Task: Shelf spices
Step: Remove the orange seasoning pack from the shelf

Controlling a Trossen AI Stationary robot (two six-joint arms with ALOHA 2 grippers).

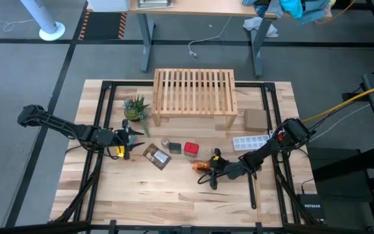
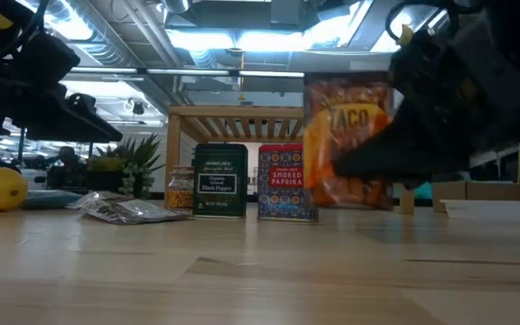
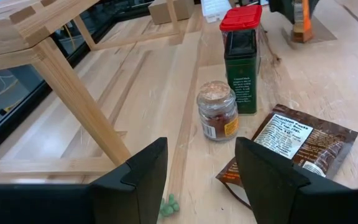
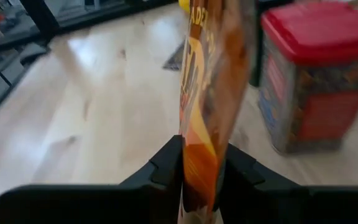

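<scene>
You are looking at a wooden table from above, with the shelf (image 1: 194,95) standing at the far middle, its slatted top bare. None of the spices are sitting on it yet.

Your right gripper (image 4: 199,163) is pinching the orange taco packet (image 4: 211,93) around its middle, with both fingers pressed flat against its faces. Held this way, the packet is standing upright and clear of the board in the low view (image 2: 348,144), which likely keeps it from folding while you carry it. It is hanging just beside the red paprika tin (image 1: 191,149), in front of the shelf.

Your left gripper (image 3: 201,171) is hovering near the table's left side with its fingers spread and nothing between them. It is facing the little clear jar (image 3: 217,111), the dark pepper box (image 3: 240,62) behind it, and a brown packet (image 3: 294,149) lying flat close by. That aim suggests it is lining up for one of these next.

The jar, box and tin are standing in a tidy row between the two arms. A small potted plant (image 1: 135,108) is sitting by the shelf's left leg, and a white tray (image 1: 250,142) is lying to the right of the row.
</scene>
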